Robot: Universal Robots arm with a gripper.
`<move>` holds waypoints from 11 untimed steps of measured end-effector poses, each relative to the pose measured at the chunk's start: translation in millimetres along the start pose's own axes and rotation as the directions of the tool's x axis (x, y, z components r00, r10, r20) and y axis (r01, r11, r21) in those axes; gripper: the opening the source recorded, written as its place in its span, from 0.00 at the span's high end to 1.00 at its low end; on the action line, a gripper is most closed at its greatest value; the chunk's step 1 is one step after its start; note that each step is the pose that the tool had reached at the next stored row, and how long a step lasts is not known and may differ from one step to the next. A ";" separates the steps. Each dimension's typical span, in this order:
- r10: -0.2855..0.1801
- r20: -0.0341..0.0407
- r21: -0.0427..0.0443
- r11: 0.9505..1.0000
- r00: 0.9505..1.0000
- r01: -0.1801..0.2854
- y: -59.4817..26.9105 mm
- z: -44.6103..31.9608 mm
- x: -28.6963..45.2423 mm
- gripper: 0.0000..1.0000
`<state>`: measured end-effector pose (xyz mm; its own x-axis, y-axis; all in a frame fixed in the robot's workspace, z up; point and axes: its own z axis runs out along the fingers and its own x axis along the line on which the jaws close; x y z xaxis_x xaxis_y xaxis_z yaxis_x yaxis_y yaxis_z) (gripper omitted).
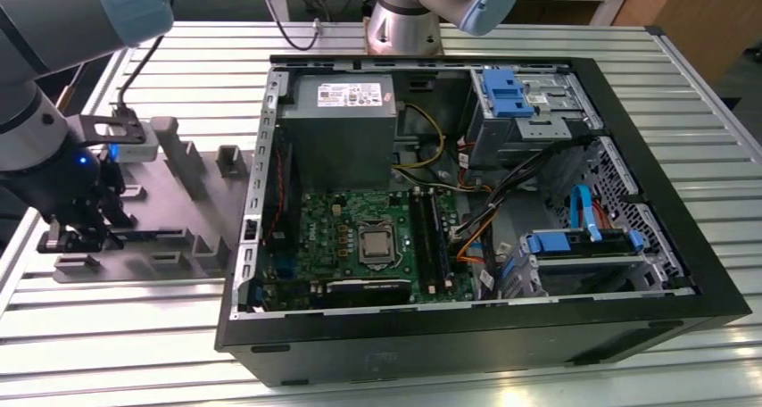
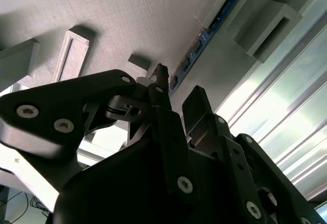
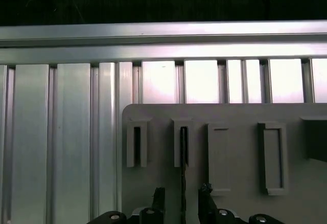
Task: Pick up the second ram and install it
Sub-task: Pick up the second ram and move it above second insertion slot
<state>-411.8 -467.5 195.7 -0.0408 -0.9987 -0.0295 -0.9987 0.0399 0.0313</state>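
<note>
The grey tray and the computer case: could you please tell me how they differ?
The tray is grey, low and studded with raised blocks; the case is black, deep and open-topped. The gripper hangs over the tray, not the case. Both sit on the slatted table.

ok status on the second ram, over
Open gripper straddling the second ram. Ram on edge in the grey tray, not yet lifted. Nothing seen in the way.

My pincer [image 2: 179, 84] black, silver screws. Second ram [image 2: 205, 34] blue-green, dark chips. Tray [image 3: 240, 114] plain matte grey (at 9 o'clock of black case [image 1: 476, 336], exterior view). Table [image 3: 61, 132] silver, ribbed stripes. Motherboard [image 1: 339, 237] green. Drive latch [image 1: 502, 90] blue.
</note>
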 end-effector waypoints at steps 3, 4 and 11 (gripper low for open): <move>0.000 0.000 0.000 1.000 1.000 0.000 0.0 0.5 0.0 0.61; 0.000 0.000 0.000 1.000 1.000 0.000 0.0 0.8 0.0 0.61; -0.003 0.000 0.000 1.000 1.000 0.003 -0.7 4.1 0.1 0.61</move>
<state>-411.3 -467.5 191.6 -0.0382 -0.9988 -0.0294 -0.9988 0.0373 0.0315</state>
